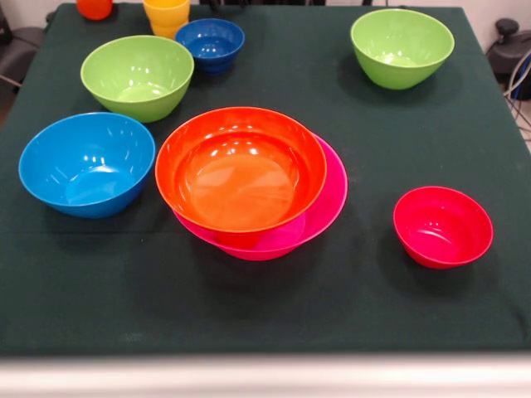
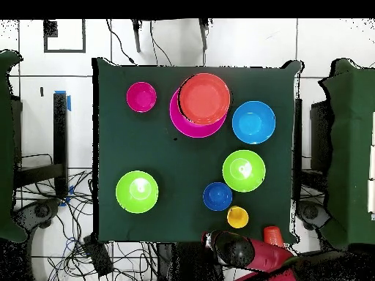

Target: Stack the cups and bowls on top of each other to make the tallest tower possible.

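The orange bowl [image 1: 241, 170] sits nested in the large pink bowl [image 1: 330, 203] at the table's middle; in the overhead view the two show as orange bowl [image 2: 204, 98] and pink bowl [image 2: 184, 126]. Standing apart are a light blue bowl [image 1: 87, 163], two lime green bowls [image 1: 137, 76] [image 1: 401, 47], a small dark blue bowl [image 1: 210, 43] and a small red bowl [image 1: 442, 225]. A yellow cup [image 1: 166, 16] and an orange-red cup [image 1: 94, 8] stand at the robot's edge. My gripper [image 2: 223, 243] is drawn back off that edge, near the yellow cup [image 2: 237, 216].
The table is covered with a dark green cloth [image 1: 373, 141]. The red and black arm [image 2: 260, 256] lies along the table's robot side beside the orange-red cup [image 2: 273, 235]. Cables lie on the floor at the left of the overhead view.
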You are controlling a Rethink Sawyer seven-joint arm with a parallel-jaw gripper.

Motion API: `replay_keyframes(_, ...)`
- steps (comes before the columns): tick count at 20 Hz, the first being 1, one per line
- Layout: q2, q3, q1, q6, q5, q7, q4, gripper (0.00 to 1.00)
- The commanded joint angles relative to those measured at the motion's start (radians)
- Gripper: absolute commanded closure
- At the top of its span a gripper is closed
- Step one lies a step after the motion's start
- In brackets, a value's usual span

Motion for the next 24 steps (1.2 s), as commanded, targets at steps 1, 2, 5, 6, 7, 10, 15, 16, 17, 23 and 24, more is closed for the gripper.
replay_keyframes(1,0.084,0.059,0.048,-0.122,-0.044,0.09,-0.196,0.0)
replay_keyframes(2,0.083,0.058,0.049,-0.125,-0.044,0.092,-0.195,0.0)
replay_keyframes(5,0.07,0.055,0.055,-0.127,-0.044,0.095,-0.186,0.0)
replay_keyframes(6,0.063,0.058,0.054,-0.118,-0.042,0.093,-0.181,0.0)
replay_keyframes(7,0.049,0.06,0.057,-0.103,-0.038,0.092,-0.173,0.0)
replay_keyframes(10,-0.025,0.082,0.054,-0.053,-0.019,0.086,-0.131,0.0)
replay_keyframes(15,-0.103,0.111,0.05,-0.01,-0.006,0.075,-0.096,0.0)
replay_keyframes(16,-0.112,0.115,0.049,-0.004,-0.005,0.072,-0.092,0.0)
replay_keyframes(17,-0.122,0.12,0.048,0.002,-0.004,0.07,-0.087,0.0)
replay_keyframes(23,-0.219,0.159,0.042,0.067,0.018,0.055,-0.045,0.0)
replay_keyframes(24,-0.234,0.168,0.039,0.08,0.025,0.053,-0.038,0.0)
